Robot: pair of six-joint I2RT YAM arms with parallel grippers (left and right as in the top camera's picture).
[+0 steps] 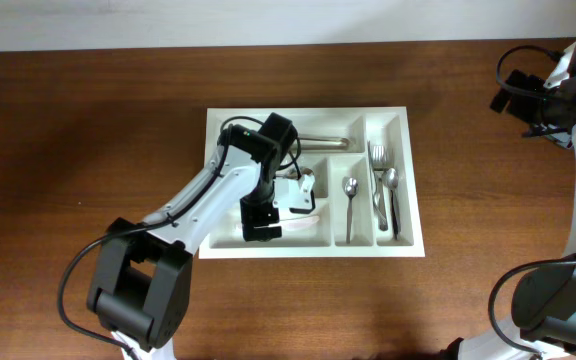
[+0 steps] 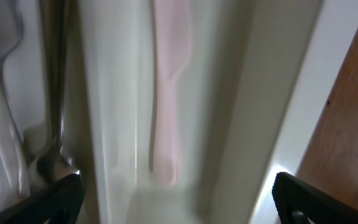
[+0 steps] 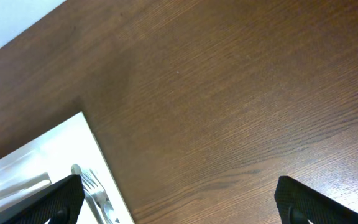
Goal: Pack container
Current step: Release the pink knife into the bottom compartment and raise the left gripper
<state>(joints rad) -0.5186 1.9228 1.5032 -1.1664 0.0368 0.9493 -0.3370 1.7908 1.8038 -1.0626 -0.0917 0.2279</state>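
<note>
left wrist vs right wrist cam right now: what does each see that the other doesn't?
Left wrist only: a pale pink utensil lying along one long compartment, and a metal utensil in the compartment beside it.
Right wrist only: fork tines just inside a tray edge, a wide stretch of table, and a strip of white wall.
Both: the white container, some brown tabletop, and their own fingers spread with nothing held, left gripper and right gripper.

Blurred pinkish utensil [image 2: 166, 93], left fingers [image 2: 61, 200] edge-cropped
</note>
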